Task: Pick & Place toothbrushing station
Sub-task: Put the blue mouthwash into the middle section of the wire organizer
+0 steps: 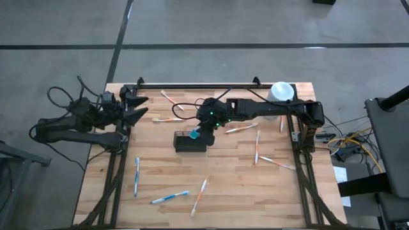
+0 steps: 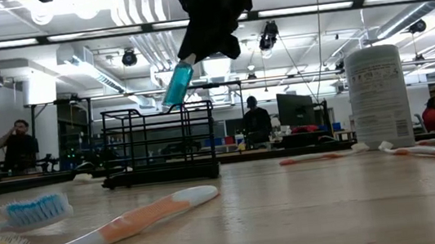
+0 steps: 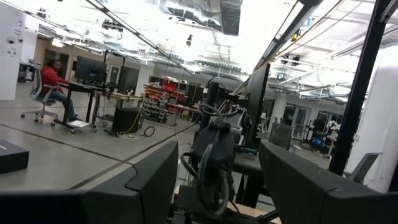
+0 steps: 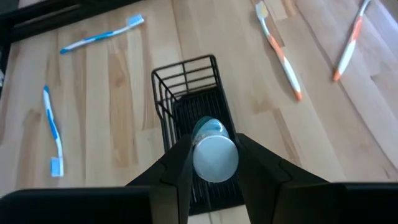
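Item: toothbrushing station [image 1: 190, 142], a small black wire-mesh basket, low-walled, standing near the middle of the wooden tabletop [image 1: 236, 191].

Contents so far: none can be made out inside; the right wrist view shows only bare mesh floor below the tube.

Item in transit: teal tube with a white cap [image 4: 214, 155], tilted, suspended just above the basket's open top and not yet lowered in; the low view shows it clear of the rim.

Outstanding: toothbrushes lying loose on the tabletop, among them two blue ones [image 1: 136, 176] [image 1: 169, 197] and several orange ones [image 1: 199, 196] [image 1: 238, 129] [image 1: 257, 147]. Judged early in the task; most pieces appear still to be collected.

Right end effector [image 4: 213, 163]: partly closed, fingers pressed on both sides of the tube's capped end, directly over the basket.

Left end effector [image 1: 139, 107]: fingers spread wide, empty, parked at the tabletop's far left corner.

Also present: white-topped canister [image 1: 282, 91], far right corner.
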{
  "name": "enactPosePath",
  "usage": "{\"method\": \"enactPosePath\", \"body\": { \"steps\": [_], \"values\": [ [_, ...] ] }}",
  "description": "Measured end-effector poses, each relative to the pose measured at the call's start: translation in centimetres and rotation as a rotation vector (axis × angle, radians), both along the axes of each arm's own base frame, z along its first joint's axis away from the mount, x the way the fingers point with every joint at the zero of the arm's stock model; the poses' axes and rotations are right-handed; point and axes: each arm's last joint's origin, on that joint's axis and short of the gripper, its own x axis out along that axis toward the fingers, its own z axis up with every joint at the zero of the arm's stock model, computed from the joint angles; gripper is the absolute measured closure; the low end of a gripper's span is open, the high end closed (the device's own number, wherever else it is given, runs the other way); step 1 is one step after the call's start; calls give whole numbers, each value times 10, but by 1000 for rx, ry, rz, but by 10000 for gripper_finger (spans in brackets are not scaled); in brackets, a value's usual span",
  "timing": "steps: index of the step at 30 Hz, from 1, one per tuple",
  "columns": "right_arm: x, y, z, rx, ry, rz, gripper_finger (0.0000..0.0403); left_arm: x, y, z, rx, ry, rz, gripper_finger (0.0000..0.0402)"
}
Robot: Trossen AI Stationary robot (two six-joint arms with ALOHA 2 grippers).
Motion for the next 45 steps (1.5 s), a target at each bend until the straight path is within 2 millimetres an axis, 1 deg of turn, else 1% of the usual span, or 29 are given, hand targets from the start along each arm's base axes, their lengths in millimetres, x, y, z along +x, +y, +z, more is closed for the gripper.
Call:
{"method": "enactPosePath", "body": {
  "steps": [7,20,31,38,45],
  "values": [
    [2,5,-6,1,22,16,307,0,0,0,1,0,0,170],
    [2,5,-7,1,24,16,307,0,0,-1,1,15,0,170],
    [1,7,-14,3,37,20,307,1,0,-5,-5,49,-1,170],
    [4,13,-17,-2,-5,36,307,1,0,-5,-6,50,-2,170],
    [7,13,-15,-7,-49,35,307,1,0,-5,-6,51,-1,170]
  ]
}}
